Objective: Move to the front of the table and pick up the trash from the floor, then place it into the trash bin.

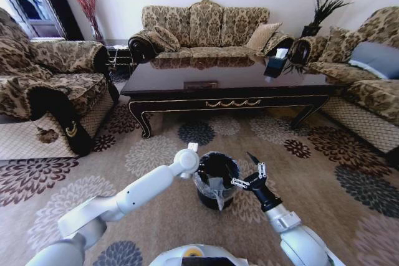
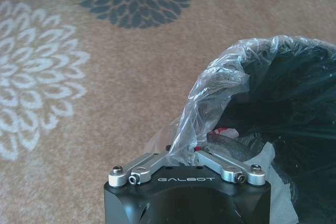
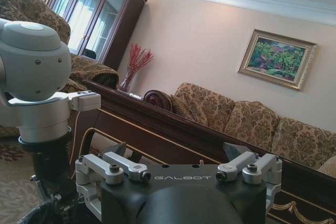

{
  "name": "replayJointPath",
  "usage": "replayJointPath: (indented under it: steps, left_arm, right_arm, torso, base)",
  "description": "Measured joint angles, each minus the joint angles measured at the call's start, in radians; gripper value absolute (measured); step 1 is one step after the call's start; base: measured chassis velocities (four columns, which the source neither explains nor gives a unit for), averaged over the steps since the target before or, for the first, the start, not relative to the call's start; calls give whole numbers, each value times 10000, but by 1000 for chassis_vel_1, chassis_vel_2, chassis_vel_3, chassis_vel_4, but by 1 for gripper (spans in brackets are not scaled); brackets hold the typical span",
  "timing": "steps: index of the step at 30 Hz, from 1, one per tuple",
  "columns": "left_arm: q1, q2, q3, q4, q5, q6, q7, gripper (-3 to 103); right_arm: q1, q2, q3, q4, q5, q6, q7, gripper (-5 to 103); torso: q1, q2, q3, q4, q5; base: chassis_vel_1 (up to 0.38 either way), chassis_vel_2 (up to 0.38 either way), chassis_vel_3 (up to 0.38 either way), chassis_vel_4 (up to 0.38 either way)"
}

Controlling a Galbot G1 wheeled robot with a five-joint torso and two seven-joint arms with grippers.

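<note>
Flowered carpet (image 1: 156, 154) spreads before the dark tabletop (image 1: 224, 79), with the black bin (image 1: 215, 182) on it between both arms. At the bin's rim, the left pincer (image 2: 185, 148) is closed on its plastic liner (image 2: 220, 82); trash lies inside. Right pincer (image 1: 244, 167) hovers open beside the bin.

The left arm (image 1: 124, 200) runs from the lower left of the head view up toward the centre, white and bent at the elbow, ending in a rounded wrist joint (image 1: 186, 161) just left of centre. Its left gripper (image 2: 187, 157) points downward; in the left wrist view its silver finger links converge near the lower middle of the frame.

The right arm (image 1: 293, 228) rises from the lower right of the head view. The right gripper (image 1: 248, 171) sits just right of centre, black fingers spread apart, tips aimed up and to the left.
</note>
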Motion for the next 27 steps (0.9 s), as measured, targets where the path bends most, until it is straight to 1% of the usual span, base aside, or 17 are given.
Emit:
replayJointPath:
  steps: [2, 5, 6, 9, 13, 16, 18, 20, 22, 27]
  left_arm:
    - [96, 56, -116, -42, 8, -1, -22, 0]
    - [451, 401, -462, -273, 23, -1, -71, 0]
    - [451, 401, -462, -273, 23, -1, -71, 0]
    - [895, 764, -888, -450, 49, -1, -63, 0]
    - [1328, 1032, -1262, -507, 199, -1, -9, 0]
    - [1843, 1419, -1733, -565, 500, -1, 219, 0]
    - [1916, 1478, -1810, -564, 598, -1, 292, 0]
    - [2157, 1658, -2120, -489, 1079, -1, 654, 0]
    - [2294, 1744, -2307, -475, 1234, -1, 738, 0]
    - [2480, 1781, -2489, -478, 1297, -1, 780, 0]
  right_arm:
    - [0, 7, 0, -3, 0, 0, 1, 100]
    - [-7, 34, -29, -17, 0, 0, 2, 100]
    - [-7, 34, -29, -17, 0, 0, 2, 100]
    - [-1, 45, -69, -41, -1, 0, 2, 100]
    - [-6, 82, -84, -65, -1, 0, 2, 100]
    - [-23, 127, -153, -140, -24, 5, -18, 100]
    - [-22, 133, -167, -152, -34, 7, -23, 100]
    - [-16, 155, -225, -180, -75, 9, -37, 100]
    - [-19, 171, -243, -192, -88, 9, -44, 100]
    - [-50, 184, -251, -212, -124, 18, -50, 100]
  torso:
    - [0, 0, 0, 0, 0]
    - [0, 0, 0, 0, 0]
    - [0, 0, 0, 0, 0]
    - [1, 0, 0, 0, -1]
    - [0, 0, 0, 0, -1]
    - [0, 0, 0, 0, -2]
    - [0, 0, 0, 0, -1]
    - [0, 0, 0, 0, 0]
    - [0, 0, 0, 1, -1]
    - [0, 0, 0, -1, -1]
  base:
    - [0, 0, 0, 0]
    - [0, 0, 0, 0]
    - [0, 0, 0, 0]
    - [0, 0, 0, 0]
    - [0, 0, 0, 0]
    - [0, 0, 0, 0]
    - [0, 0, 0, 0]
    - [0, 0, 0, 0]
    - [0, 0, 0, 0]
    - [0, 0, 0, 0]
